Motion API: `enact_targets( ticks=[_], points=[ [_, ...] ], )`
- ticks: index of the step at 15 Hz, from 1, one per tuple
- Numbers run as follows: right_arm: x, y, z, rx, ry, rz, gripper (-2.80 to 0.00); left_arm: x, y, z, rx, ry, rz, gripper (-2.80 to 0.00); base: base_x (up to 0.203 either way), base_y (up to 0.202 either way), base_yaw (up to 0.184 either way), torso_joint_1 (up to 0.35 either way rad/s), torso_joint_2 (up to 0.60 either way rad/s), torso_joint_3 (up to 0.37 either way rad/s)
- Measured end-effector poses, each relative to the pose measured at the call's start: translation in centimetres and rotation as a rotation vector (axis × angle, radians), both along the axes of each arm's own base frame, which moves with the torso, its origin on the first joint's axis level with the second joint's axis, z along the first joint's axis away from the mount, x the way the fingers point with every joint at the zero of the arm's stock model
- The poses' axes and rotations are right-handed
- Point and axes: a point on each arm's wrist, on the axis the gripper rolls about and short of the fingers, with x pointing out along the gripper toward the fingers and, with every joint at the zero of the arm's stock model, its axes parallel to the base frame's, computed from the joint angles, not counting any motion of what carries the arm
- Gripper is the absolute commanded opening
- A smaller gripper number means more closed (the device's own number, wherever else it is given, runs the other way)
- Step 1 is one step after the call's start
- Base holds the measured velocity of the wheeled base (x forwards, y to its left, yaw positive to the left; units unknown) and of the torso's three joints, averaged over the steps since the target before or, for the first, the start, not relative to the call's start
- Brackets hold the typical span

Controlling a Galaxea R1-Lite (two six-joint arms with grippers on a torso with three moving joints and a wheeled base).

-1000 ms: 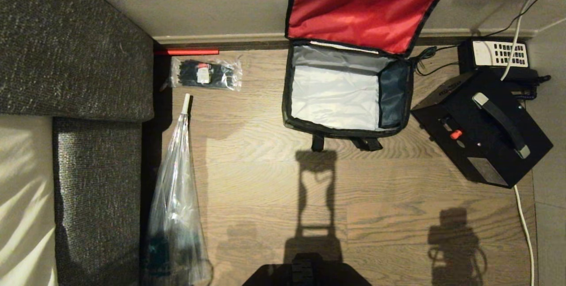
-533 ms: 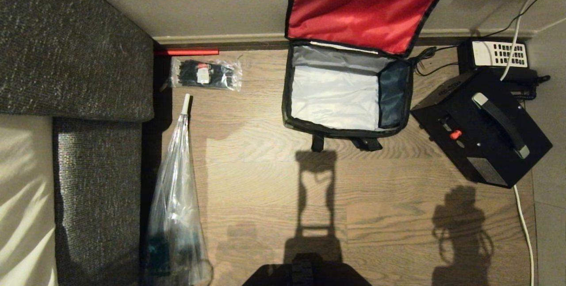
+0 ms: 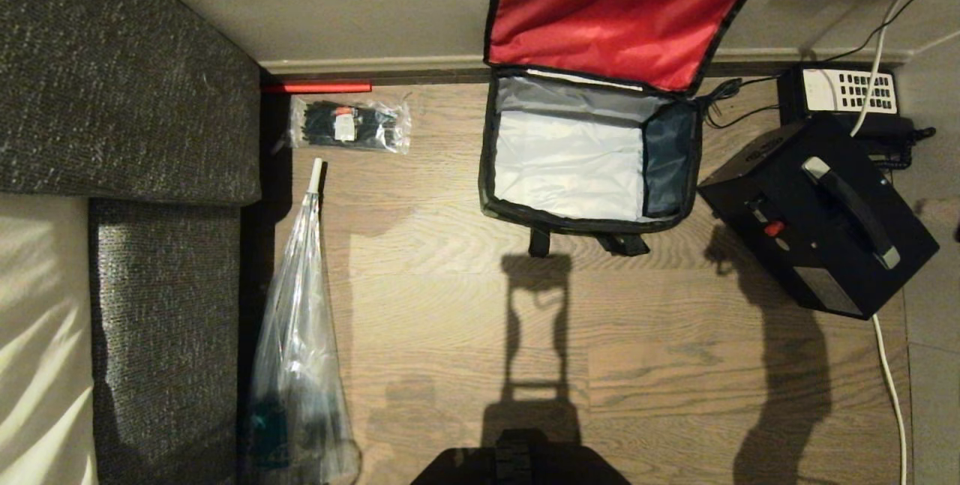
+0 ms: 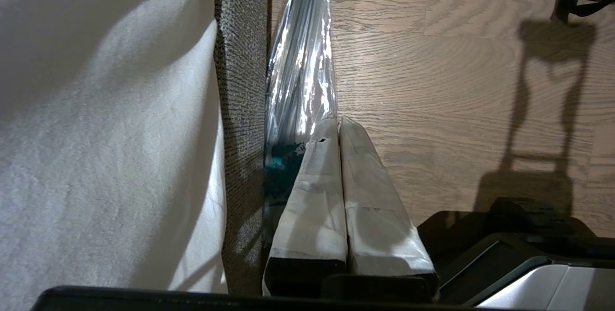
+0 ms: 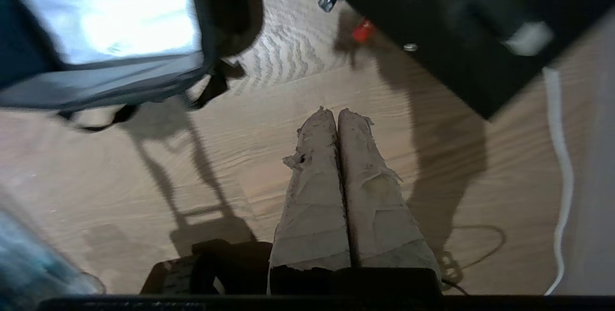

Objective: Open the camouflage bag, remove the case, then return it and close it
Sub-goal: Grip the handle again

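Black and rigid, the case (image 3: 817,215) lies on the wood floor (image 3: 465,320) just beside the camouflage bag (image 3: 592,163), askew to it, with a white cable (image 3: 889,387) running from under its near corner. Lifted carelessly, it could drag that cable or catch the bag's rim. The bag gapes, red-lined lid (image 3: 619,16) up against the wall, silver interior holding nothing. The right gripper (image 5: 337,111) hangs clenched and empty over the floor between bag and case; the left gripper (image 4: 336,119) is also clenched, beside the couch (image 4: 240,109).

Right arm's shadow (image 3: 780,365) stretched forward across floor, now reaching case (image 3: 817,215); nothing else moved.
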Motion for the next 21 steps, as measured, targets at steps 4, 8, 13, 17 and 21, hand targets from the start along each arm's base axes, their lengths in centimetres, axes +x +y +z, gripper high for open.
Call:
enact_targets(
  ticks=[4,8,13,17,21],
  points=[
    [6.5,-2.2,-4.4,0.066,0.136,0.062,-2.80,0.0,0.0,0.0,0.000,0.000,0.000,-2.80,0.000,0.000,0.000,0.000,0.00,0.000],
    [8.8,-3.0,-5.3,-0.067,0.058,0.161,0.00,0.0,0.0,0.0,0.000,0.000,0.000,-2.80,0.000,0.000,0.000,0.000,0.00,0.000],
    [9.0,-3.3,-8.8,-0.336,0.117,0.253,0.00,0.0,0.0,0.0,0.000,0.000,0.001,-2.80,0.000,0.000,0.000,0.000,0.00,0.000],
    [9.4,-3.8,-9.8,-0.560,0.069,0.116,0.00,0.0,0.0,0.0,0.000,0.000,0.000,-2.80,0.000,0.000,0.000,0.000,0.00,0.000],
    [8.6,-4.5,-11.2,-0.933,0.272,-0.177,0.00,0.0,0.0,0.0,0.000,0.000,0.000,-2.80,0.000,0.000,0.000,0.000,0.00,0.000]
  ],
)
